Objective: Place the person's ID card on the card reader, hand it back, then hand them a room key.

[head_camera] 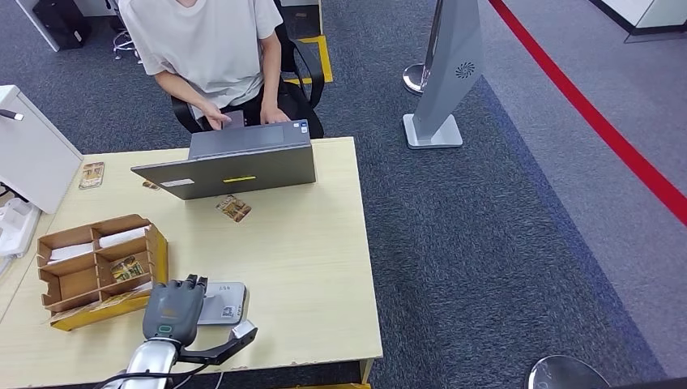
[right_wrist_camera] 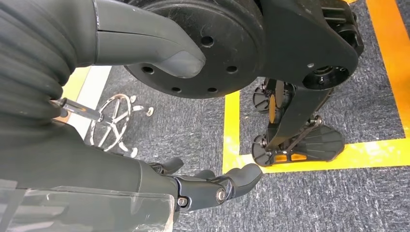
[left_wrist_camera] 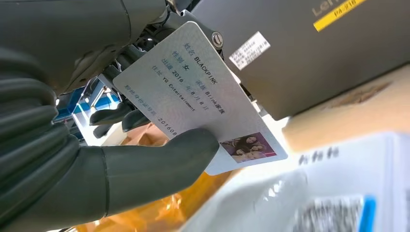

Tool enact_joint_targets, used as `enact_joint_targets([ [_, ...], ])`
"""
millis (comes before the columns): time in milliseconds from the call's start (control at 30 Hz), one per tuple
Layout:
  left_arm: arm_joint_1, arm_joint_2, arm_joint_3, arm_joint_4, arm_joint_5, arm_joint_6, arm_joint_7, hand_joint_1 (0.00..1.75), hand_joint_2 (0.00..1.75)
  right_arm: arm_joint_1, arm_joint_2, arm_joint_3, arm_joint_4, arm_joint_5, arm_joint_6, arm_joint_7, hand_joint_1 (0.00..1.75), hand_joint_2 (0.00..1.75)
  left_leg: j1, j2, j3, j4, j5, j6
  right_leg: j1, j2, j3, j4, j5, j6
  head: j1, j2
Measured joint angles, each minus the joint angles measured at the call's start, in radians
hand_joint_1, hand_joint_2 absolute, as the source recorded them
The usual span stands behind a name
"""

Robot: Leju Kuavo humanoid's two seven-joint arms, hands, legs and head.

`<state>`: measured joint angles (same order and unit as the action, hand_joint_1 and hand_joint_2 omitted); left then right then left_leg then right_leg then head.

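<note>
My left hand (head_camera: 173, 311) hovers at the near left of the table, partly covering the grey card reader (head_camera: 225, 301). In the left wrist view that hand (left_wrist_camera: 87, 169) pinches the white ID card (left_wrist_camera: 203, 92) between thumb and fingers; the card carries printed text and a small photo. A pale blurred surface that looks like the reader (left_wrist_camera: 338, 193) lies close under the card. A wooden organizer (head_camera: 57, 279) left of the hand holds picture cards (head_camera: 126, 267). My right hand (right_wrist_camera: 72, 145) hangs by the floor, fingers apart and holding nothing.
A person (head_camera: 212, 44) sits behind the table at an open grey laptop (head_camera: 235, 166). One loose card (head_camera: 233, 208) lies in front of the laptop and another (head_camera: 91, 174) at the far left. A white cabinet (head_camera: 28, 150) stands left. A stanchion base (head_camera: 433, 121) stands right.
</note>
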<state>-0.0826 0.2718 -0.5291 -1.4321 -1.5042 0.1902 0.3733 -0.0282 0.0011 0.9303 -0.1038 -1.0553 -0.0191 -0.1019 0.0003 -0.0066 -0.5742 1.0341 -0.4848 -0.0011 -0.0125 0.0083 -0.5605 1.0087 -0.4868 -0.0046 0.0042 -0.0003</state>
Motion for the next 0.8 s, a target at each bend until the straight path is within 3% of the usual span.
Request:
enact_joint_targets([
  [567,0.006,-0.006,-0.011,0.046,0.000,0.014,0.010,1.75,1.75,-0.001,0.002,0.006,0.000,-0.004,-0.001,0.000,0.00,1.75,0.000,-0.001,0.001,0.000,0.000,0.000,0.000,-0.001,0.001,0.000,0.000,0.000,0.000,0.000],
  [800,-0.057,0.039,0.002,-0.006,0.000,-0.043,-0.004,1.75,1.75,0.000,0.002,0.020,0.000,-0.011,-0.001,0.000,0.00,1.75,0.001,-0.001,0.000,0.000,0.001,0.000,0.000,-0.001,0.000,0.000,0.001,-0.002,0.000,0.000],
])
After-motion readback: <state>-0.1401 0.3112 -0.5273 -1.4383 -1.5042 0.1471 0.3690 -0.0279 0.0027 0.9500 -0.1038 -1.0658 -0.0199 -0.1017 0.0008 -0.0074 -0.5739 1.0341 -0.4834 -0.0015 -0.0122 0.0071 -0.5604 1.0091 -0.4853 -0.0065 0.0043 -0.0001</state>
